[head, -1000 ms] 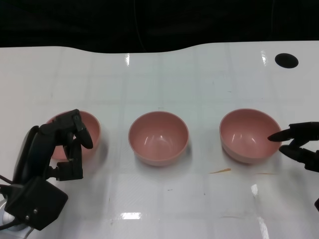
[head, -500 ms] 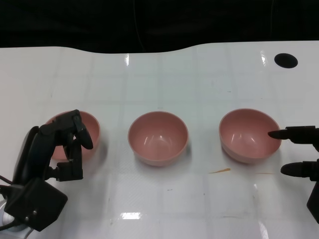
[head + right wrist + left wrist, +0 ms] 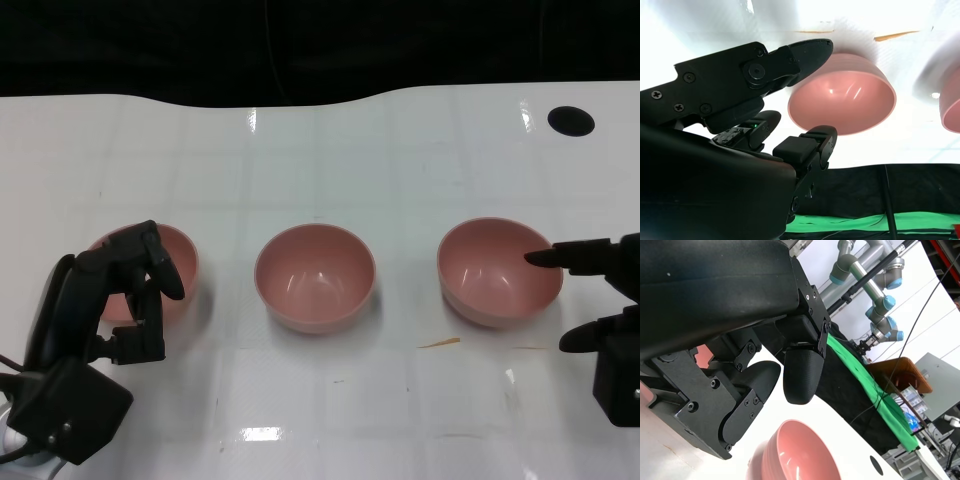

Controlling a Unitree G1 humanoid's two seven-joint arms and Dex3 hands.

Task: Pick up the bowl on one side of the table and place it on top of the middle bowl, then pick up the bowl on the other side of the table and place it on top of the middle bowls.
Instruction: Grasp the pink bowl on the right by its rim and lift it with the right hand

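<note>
Three pink bowls stand in a row on the white table: the left bowl [image 3: 170, 262], the middle bowl [image 3: 314, 276] and the right bowl [image 3: 498, 272], all empty and upright. My right hand [image 3: 605, 310] is at the right bowl's right side with its fingers spread. One finger reaches over the rim and another lies lower, outside the wall. In the right wrist view that bowl [image 3: 850, 100] shows just past the fingers [image 3: 805, 55]. My left hand [image 3: 115, 300] stands at the left bowl's near left side. Its fingers curl over the rim and grip nothing.
A small orange scrap [image 3: 441, 343] lies on the table in front of the right bowl. A round black hole [image 3: 571, 121] is at the far right. Behind the table's far edge [image 3: 320, 102] all is dark. The left wrist view shows robot arms [image 3: 875, 285] and green cloth beyond.
My right hand has spread its fingers wider; the upper finger still reaches over the right bowl's rim. The left hand and all bowls have stayed put.
</note>
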